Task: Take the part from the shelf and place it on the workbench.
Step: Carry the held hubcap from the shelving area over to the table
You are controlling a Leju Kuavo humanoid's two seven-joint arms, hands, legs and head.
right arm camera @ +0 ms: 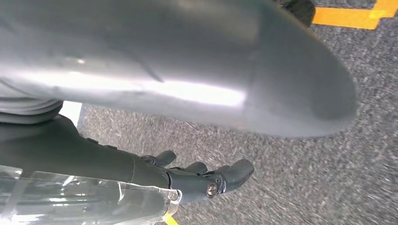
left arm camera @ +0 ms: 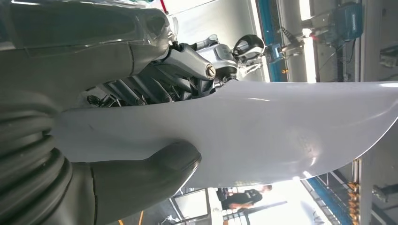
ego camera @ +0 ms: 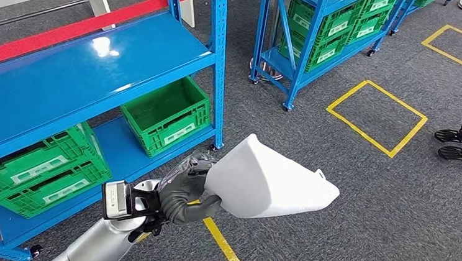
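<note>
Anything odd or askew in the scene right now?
Nothing stands out. The left hand holds the white part by one end, out over the carpet. The green bins sit squarely on the blue shelf; nothing spilled or visibly damaged.

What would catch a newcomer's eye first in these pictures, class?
First, the big white moulded part, held out over the grey carpet by the left robot hand. Next, the blue shelf on the left, with green crates on its lower level, and the yellow floor squares beyond.
</note>
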